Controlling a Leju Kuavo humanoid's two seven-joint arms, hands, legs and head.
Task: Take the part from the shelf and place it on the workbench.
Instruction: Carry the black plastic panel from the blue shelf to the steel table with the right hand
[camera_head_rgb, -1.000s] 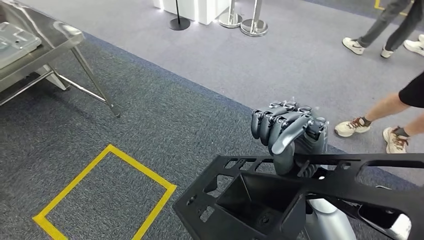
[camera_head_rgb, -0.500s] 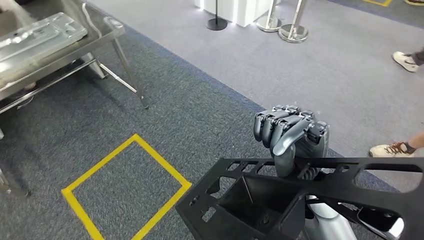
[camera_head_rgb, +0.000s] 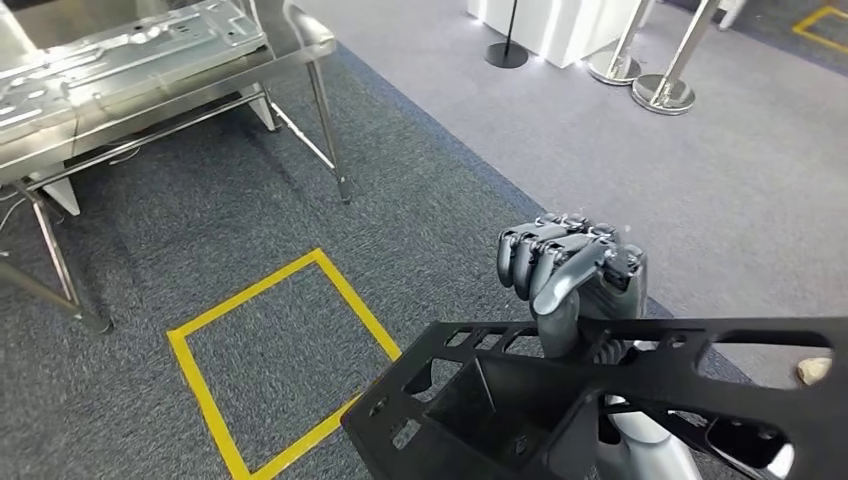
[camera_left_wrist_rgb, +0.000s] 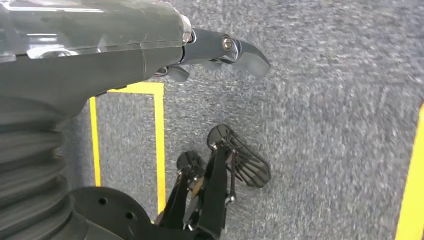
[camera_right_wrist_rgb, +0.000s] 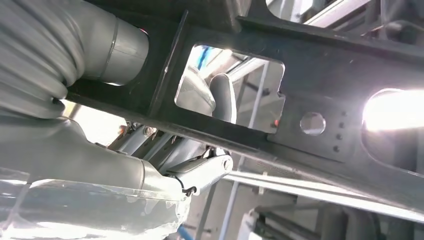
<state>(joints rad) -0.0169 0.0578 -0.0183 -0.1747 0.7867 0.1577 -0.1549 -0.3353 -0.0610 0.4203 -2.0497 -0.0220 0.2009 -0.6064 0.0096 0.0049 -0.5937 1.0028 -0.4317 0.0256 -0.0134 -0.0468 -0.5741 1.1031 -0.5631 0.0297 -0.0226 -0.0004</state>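
Nearest the body, the black part (camera_head_rgb: 620, 390), a flat perforated frame with a box-like pocket, is carried low across the front, and the right hand (camera_head_rgb: 572, 275) is wrapped around its upper bar, fingers curled over the edge and thumb pressed against the frame. In the right wrist view the same frame (camera_right_wrist_rgb: 280, 90) is seen lying close across the hand (camera_right_wrist_rgb: 125, 175), so the grip is judged firm. The left hand (camera_left_wrist_rgb: 150, 50) hangs beside the body over the carpet; from its wrist view a thumb is seen extended and nothing is seen held, but whether the fingers are spread or curled cannot be told. Just beyond the part, a yellow taped square (camera_head_rgb: 285, 355) is marked on the dark carpet (camera_head_rgb: 200, 220). Farther off, the metal workbench (camera_head_rgb: 300, 52) stands with a pressed sheet-metal panel (camera_head_rgb: 130, 55) lying on it. The carrying step is judged to be under way, with placing not yet done. The part should be kept level and the grip unchanged while the bench is approached, the table legs should be cleared, and a bare stretch of benchtop beside the panel should be chosen.
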